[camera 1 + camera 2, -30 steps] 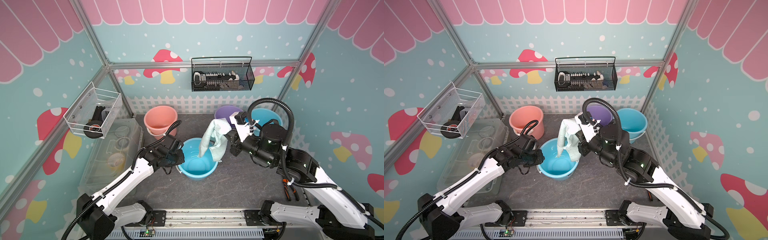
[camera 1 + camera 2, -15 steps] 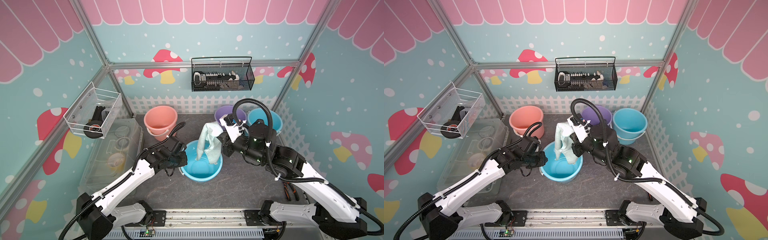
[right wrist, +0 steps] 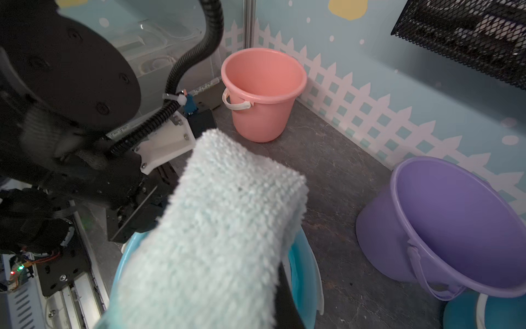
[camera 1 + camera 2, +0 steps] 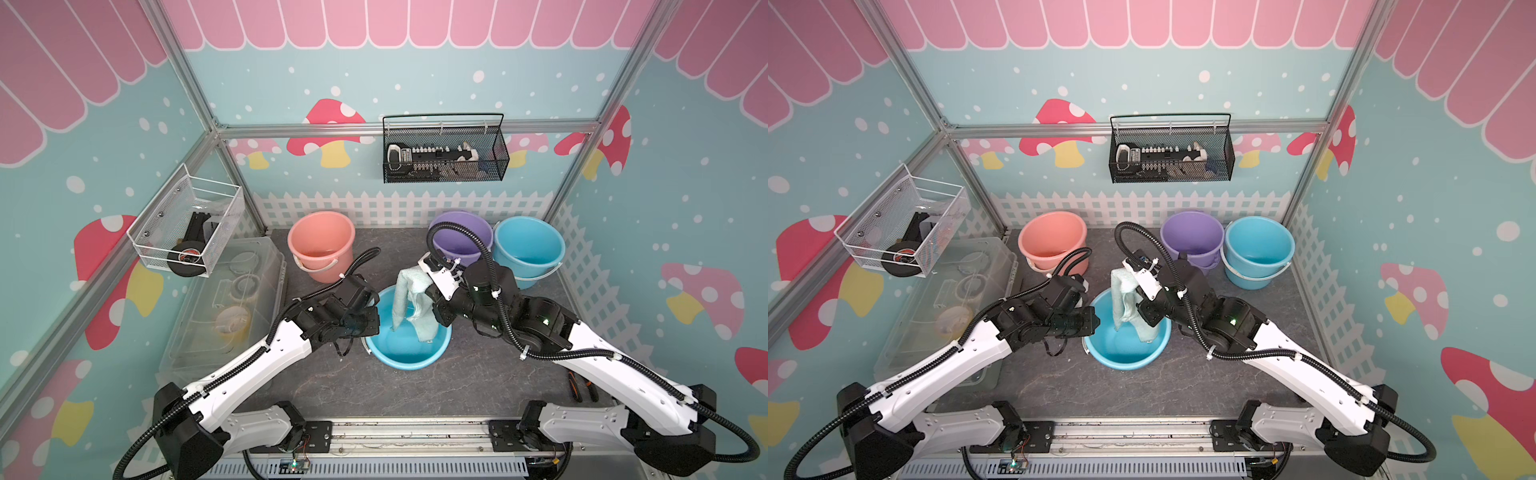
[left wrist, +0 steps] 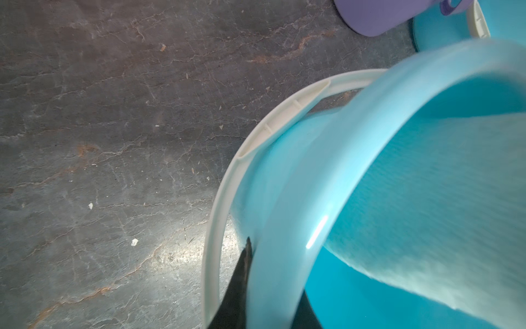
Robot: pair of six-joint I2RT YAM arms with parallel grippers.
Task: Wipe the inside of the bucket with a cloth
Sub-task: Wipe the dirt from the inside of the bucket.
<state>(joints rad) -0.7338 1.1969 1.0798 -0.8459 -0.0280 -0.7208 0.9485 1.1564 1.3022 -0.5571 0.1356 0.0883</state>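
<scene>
A low blue bucket (image 4: 409, 347) (image 4: 1125, 349) stands mid-table with its white handle (image 5: 227, 199) down. My left gripper (image 4: 371, 320) (image 4: 1093, 322) (image 5: 273, 296) is shut on its left rim, one dark finger (image 5: 242, 279) outside the wall and one inside. The pale aqua cloth (image 4: 411, 299) (image 4: 1123, 301) (image 3: 216, 228) is draped over my right gripper (image 4: 424, 286) (image 4: 1134, 287), which is shut on it above the bucket's far rim. The cloth's lower ends hang inside the bucket. In the right wrist view the cloth hides the jaws.
A pink bucket (image 4: 322, 245) stands at the back left, with a purple bucket (image 4: 461, 239) and a second blue bucket (image 4: 528, 249) at the back right. A clear plastic box (image 4: 232, 299) lies along the left wall. Pliers (image 4: 582, 386) lie front right.
My right arm has swung left and down, lowering the cloth further into the bucket. The bucket, held by my left gripper, has shifted slightly toward the front.
</scene>
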